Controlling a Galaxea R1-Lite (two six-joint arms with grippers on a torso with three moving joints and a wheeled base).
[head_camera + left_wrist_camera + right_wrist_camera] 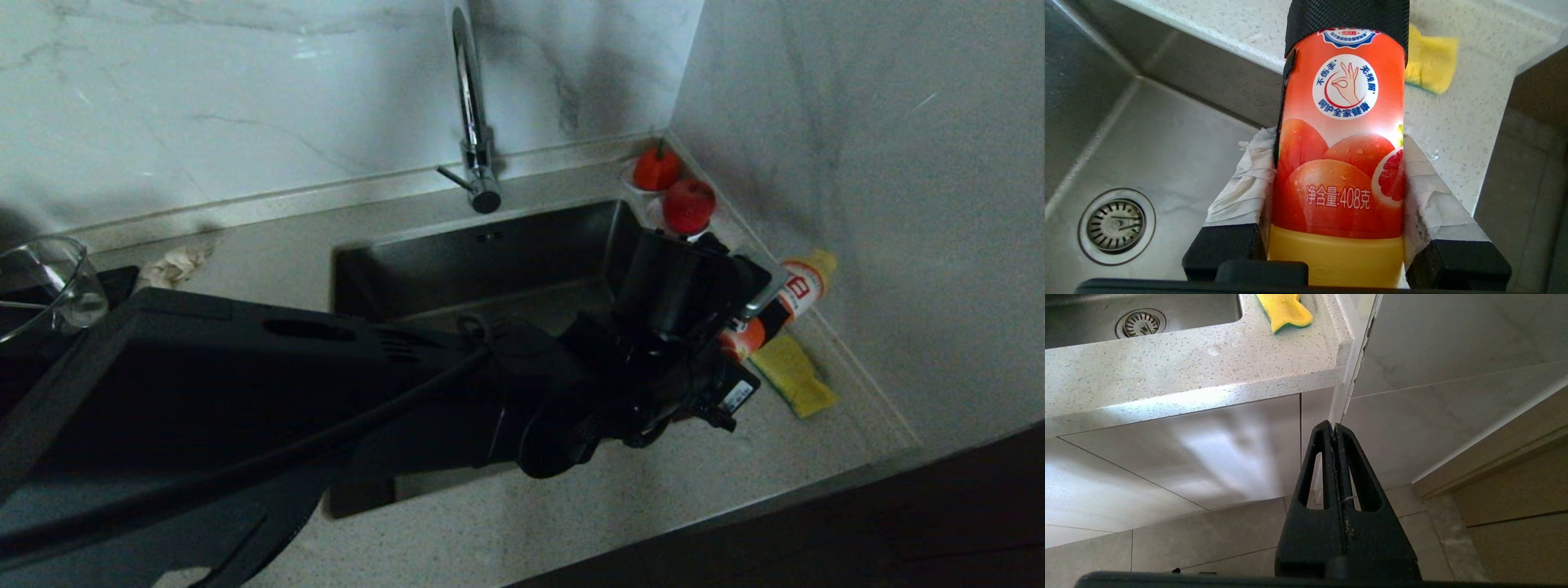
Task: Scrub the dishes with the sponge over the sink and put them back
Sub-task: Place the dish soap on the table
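We find the left claw point(1337, 163) clamped on an orange detergent bottle point(1341, 155) at the dark steel sink point(1147, 143); yellow rectangular sponge point(793, 374) untouched on the speckled tabletop point(620, 498); right claw point(1335, 430) together, parked in front. No dishes visible; scrubbing remains.

left gripper point(1339, 163) clamped, right gripper point(1336, 433) closed

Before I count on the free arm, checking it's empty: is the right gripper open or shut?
Shut and empty: the right gripper has its fingers pressed together with nothing between them, held in front of the counter.
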